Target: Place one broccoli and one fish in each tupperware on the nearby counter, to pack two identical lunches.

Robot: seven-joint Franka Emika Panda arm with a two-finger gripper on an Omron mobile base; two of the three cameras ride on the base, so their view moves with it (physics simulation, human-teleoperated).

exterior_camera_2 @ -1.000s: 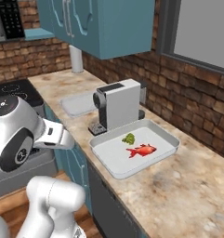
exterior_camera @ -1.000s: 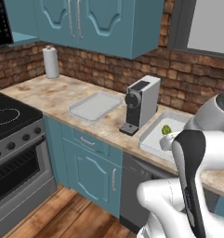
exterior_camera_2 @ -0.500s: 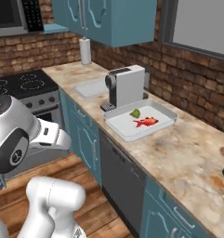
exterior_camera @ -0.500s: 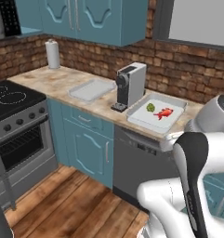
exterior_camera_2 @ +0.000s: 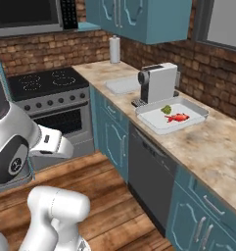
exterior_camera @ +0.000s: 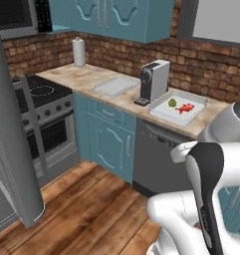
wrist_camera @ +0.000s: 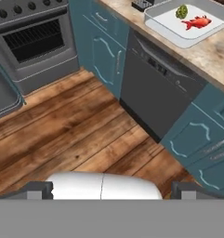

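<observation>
While the claw gapes, one tupperware holds broccoli — fish.

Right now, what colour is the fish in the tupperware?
Red-orange. The fish lies beside the green broccoli in the tupperware; the hand view shows it best.
</observation>
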